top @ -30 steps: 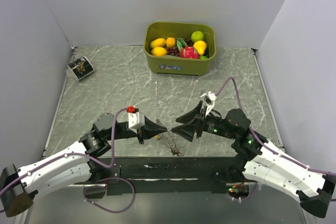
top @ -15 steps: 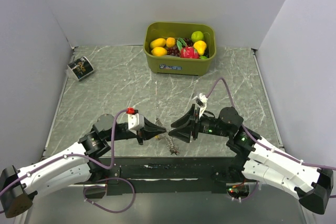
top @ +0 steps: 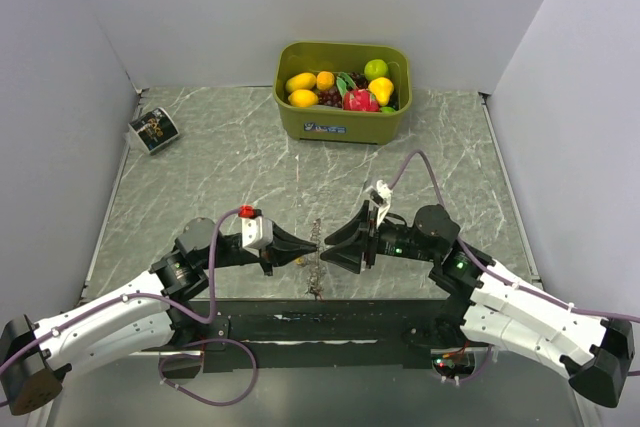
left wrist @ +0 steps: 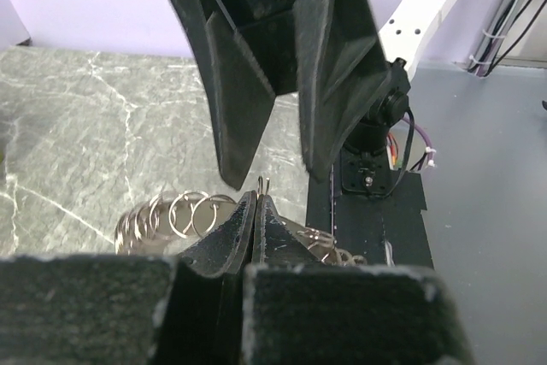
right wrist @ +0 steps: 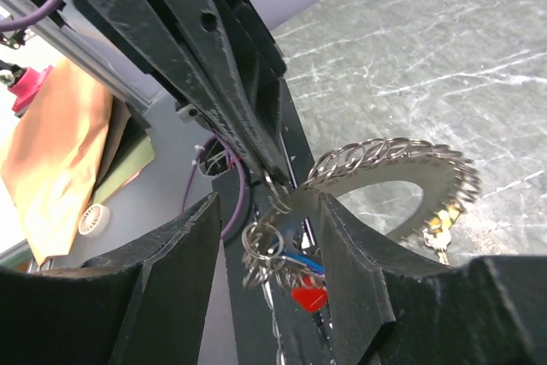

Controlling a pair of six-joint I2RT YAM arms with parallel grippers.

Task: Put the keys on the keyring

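Left tool (left wrist: 259, 203) pinches keyring (right wrist: 385, 153) near table (top: 200, 167) front edge; right tool (right wrist: 272, 204) straddles.

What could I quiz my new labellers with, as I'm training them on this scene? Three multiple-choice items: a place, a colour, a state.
1. Where is the green bin?
A between the grippers
B at the far edge of the table
C on the near left corner

2. What colour is the lowest key tag under the keyring?
A white
B green
C red

3. How is the left gripper?
A shut on the keyring
B wide open
C out of view

Key: B, it sits at the top of the overhead view; C, the right wrist view shows red; A, its closed tips pinch a ring wire.
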